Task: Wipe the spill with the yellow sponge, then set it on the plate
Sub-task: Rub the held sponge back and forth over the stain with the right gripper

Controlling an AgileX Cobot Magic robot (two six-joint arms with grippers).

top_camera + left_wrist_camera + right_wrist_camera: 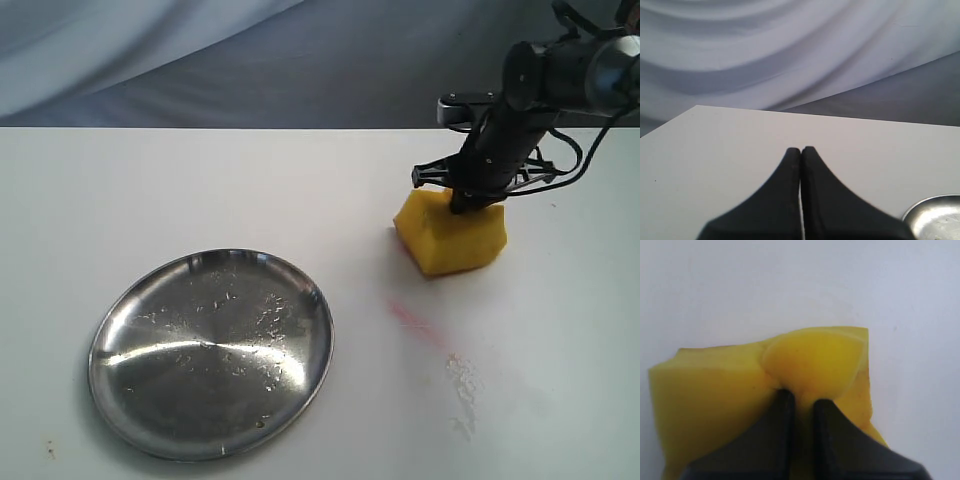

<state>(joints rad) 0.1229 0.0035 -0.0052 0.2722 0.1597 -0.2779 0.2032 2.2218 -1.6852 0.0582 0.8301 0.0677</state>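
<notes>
The yellow sponge (450, 233) rests on the white table at the right, squeezed out of shape. My right gripper (466, 203) comes down on its top and is shut on a pinched fold of foam; the right wrist view shows the sponge (715, 400) bulging past the gripper (804, 399). The spill (462, 382) is a small pale wet blotch with trailing droplets, nearer the front edge than the sponge and apart from it. The steel plate (130, 415) lies at the front left with nothing but droplets on it. My left gripper (801, 150) is shut and holds nothing; it is outside the exterior view.
A faint pink-red streak (415, 322) marks the table between the sponge and the spill. The plate's rim (935, 216) shows at a corner of the left wrist view. A grey cloth backdrop (200, 60) hangs behind the table's far edge.
</notes>
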